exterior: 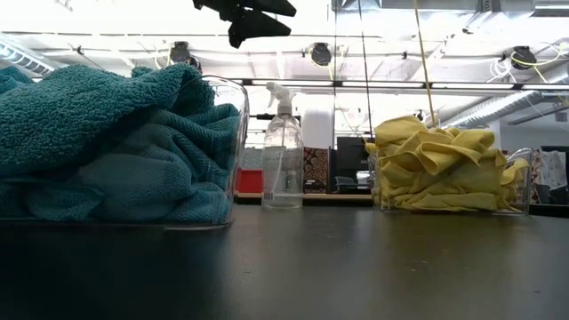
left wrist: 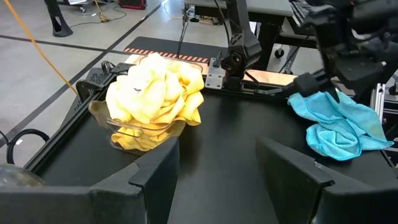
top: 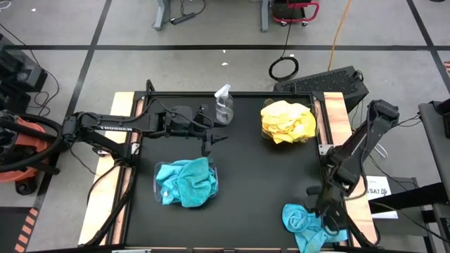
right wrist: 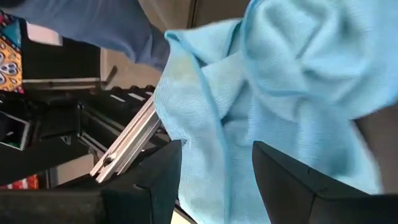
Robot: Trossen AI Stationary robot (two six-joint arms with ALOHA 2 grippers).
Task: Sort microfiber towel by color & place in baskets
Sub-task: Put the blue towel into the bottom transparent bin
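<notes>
A loose teal-blue microfiber towel [top: 306, 223] lies crumpled at the table's near right corner. My right gripper [right wrist: 217, 149] hangs open just above it, pointing steeply down. A clear basket [top: 156, 184] near the middle holds teal towels [top: 186, 181]. A second basket [left wrist: 102, 115] at the far right is heaped with yellow towels [top: 288, 121]. My left gripper [left wrist: 217, 149] waits open, high above the table's middle, holding nothing. My right gripper stands open over the loose teal towel [right wrist: 280, 81], coming at it from above on a slant. Whether its fingertips touch the cloth, I cannot tell.
A clear spray bottle [top: 223, 105] stands at the far edge between the two baskets. Bare black tabletop [top: 267, 183] lies between the teal basket and the loose towel. The table's right rail [right wrist: 127, 146] runs close beside the towel.
</notes>
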